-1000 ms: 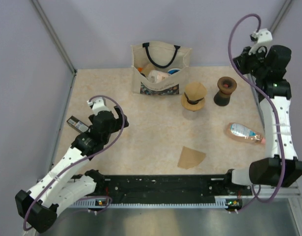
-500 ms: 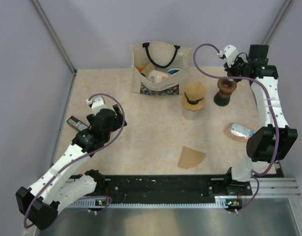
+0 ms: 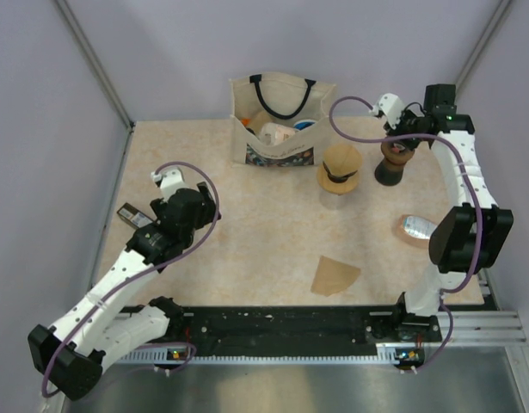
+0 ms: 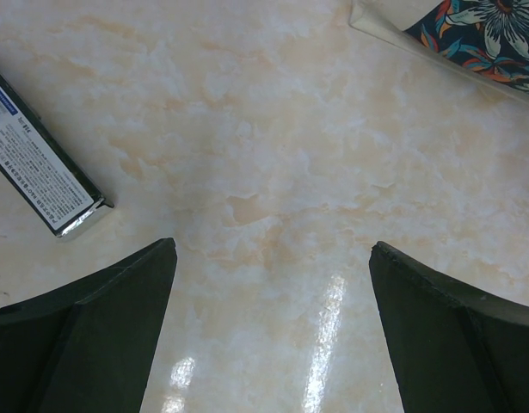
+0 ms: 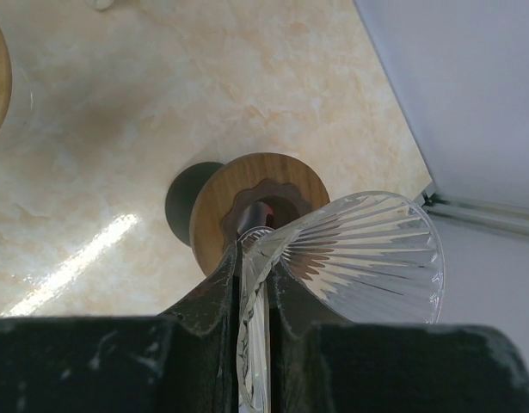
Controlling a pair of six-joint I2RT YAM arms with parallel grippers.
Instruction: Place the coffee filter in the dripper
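A flat tan paper wedge lies on the table near the front edge, apart from both grippers. At the back right, my right gripper (image 3: 400,136) (image 5: 257,258) is shut on the wall of the coffee filter, a clear bluish ribbed funnel. The funnel's narrow end meets a tan ring (image 5: 214,202) with a dark centre. It hangs just above the dark hourglass dripper (image 3: 390,170). My left gripper (image 3: 199,200) (image 4: 273,248) is open over bare table on the left, with nothing between its fingers.
A cream tote bag (image 3: 281,120) (image 4: 470,26) with items inside stands at the back centre. A tan hat-shaped object with a dark band (image 3: 340,168) sits beside the dripper. A plastic bottle (image 3: 419,230) lies at the right. A dark flat packet (image 3: 137,218) (image 4: 40,163) lies at the left.
My right arm has swung from the back right corner leftward and down, bringing the held coffee filter over the dripper. The left arm has barely shifted.
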